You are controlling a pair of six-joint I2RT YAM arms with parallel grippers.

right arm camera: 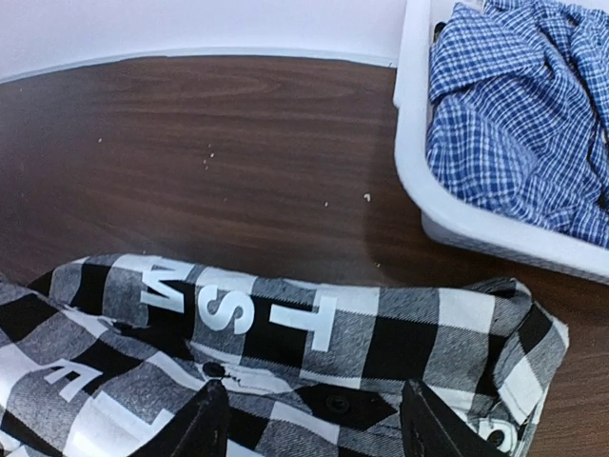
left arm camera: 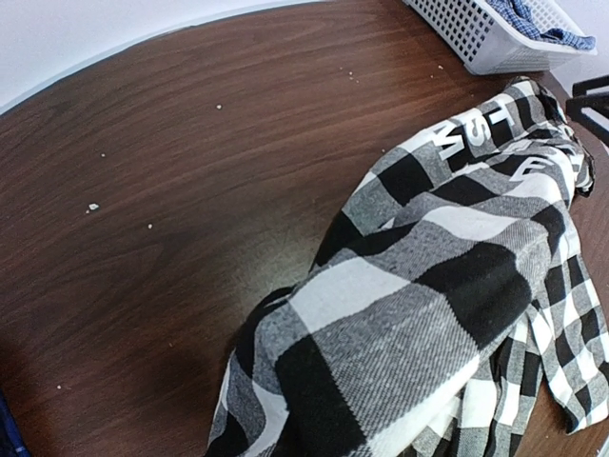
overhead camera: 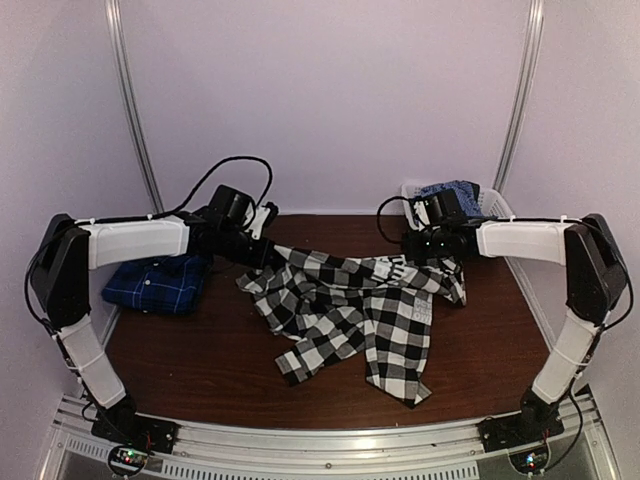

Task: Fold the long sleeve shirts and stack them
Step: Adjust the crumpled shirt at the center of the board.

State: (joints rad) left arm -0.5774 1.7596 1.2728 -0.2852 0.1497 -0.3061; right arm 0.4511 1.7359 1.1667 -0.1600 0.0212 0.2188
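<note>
Black-and-white shirt [overhead camera: 370, 315] lies rumpled mid-table [overhead camera: 200, 350]. One tail and a sleeve trail toward the near edge, and the body bunches up toward the back. Not folded.

The far edge of it runs between the two grippers. The left gripper [overhead camera: 268, 258] sits at the shirt's far-left corner. Its wrist view is all cloth and bare wood with no fingers showing, so I can't tell if it's gripping or apart.

The right gripper [right arm camera: 316, 424] is at the far-right end, over the band with the white lettering [right arm camera: 238, 305]. Its fingers [right arm camera: 207, 419] are spread wide, one on each side of the checked cloth, not pinched on it.

Dark blue plaid shirt [overhead camera: 155, 285] sits in a compact pile at the left side of the table, under the left arm. A strip of bare wood separates it from the checked one, so they're not stacked.

Far right corner: white slotted basket [overhead camera: 497, 208], just behind the right gripper, holding a crumpled blue checked cloth [right arm camera: 514, 114].
</note>
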